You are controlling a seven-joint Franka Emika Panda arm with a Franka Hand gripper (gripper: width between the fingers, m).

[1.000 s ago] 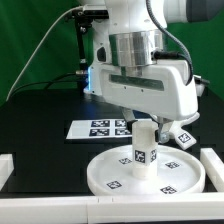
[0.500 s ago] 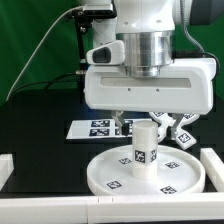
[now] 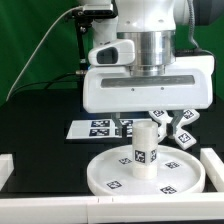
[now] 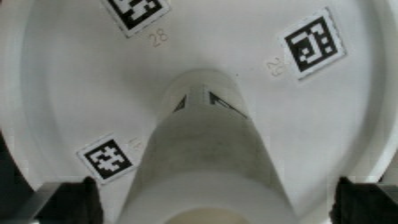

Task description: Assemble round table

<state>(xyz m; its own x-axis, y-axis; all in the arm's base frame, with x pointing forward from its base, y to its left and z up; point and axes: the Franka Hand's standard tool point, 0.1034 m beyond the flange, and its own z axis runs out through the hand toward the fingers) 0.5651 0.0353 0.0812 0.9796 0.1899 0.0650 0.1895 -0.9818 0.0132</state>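
The white round disc (image 3: 115,172) lies flat at the front of the black table, tags on its face. The short cylinder leg (image 3: 145,150) stands upright on its central hub. My gripper (image 3: 143,122) hangs directly above the leg, open and holding nothing. In the wrist view the leg (image 4: 210,140) rises from the disc (image 4: 71,90) between my two dark fingertips (image 4: 68,205), which stand wide apart on either side without touching it. The cross-shaped base (image 3: 185,122) lies behind the disc on the exterior view's right, partly hidden by my hand.
The marker board (image 3: 97,128) lies flat behind the disc. White rails run along the table's front (image 3: 60,208) and right side (image 3: 214,170). A green backdrop stands behind.
My hand has turned about its vertical axis above the leg and now shows its broad side. The leg, the disc and the base have not moved.
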